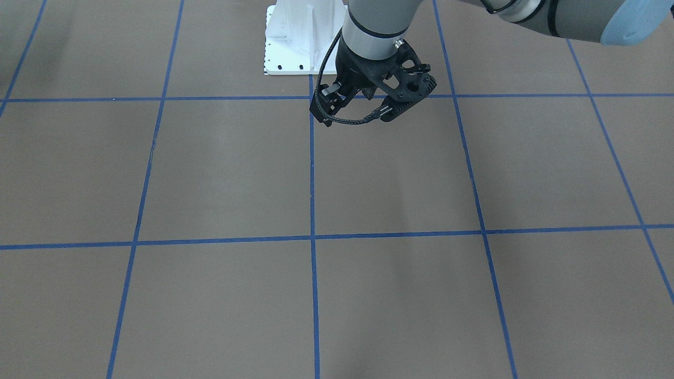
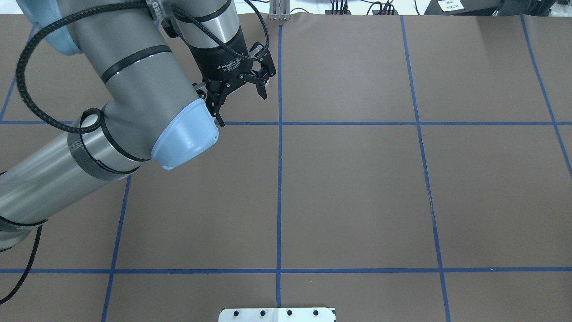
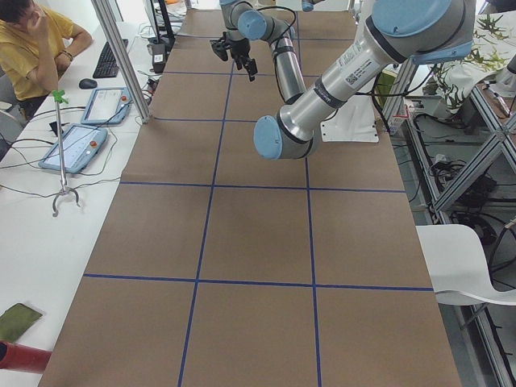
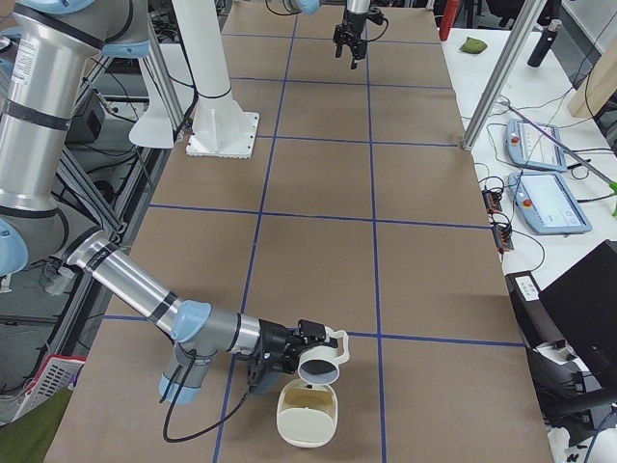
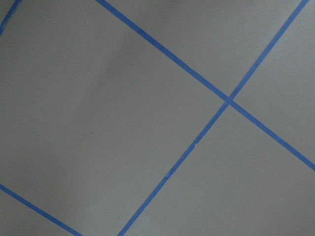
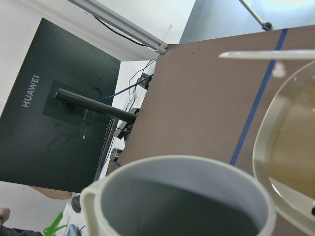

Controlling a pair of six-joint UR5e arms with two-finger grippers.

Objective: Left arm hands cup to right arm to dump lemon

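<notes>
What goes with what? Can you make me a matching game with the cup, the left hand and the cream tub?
Things:
1. cup
2. left hand
3. cream tub

States:
A. open and empty
B. resting on the table
C. tilted in the air, just above the tub

Pairs: 1-C, 2-A, 3-B

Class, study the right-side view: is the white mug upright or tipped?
Tipped. The mug lies sideways, its round mouth facing the camera and its handle uppermost, right by a cream container.
</notes>
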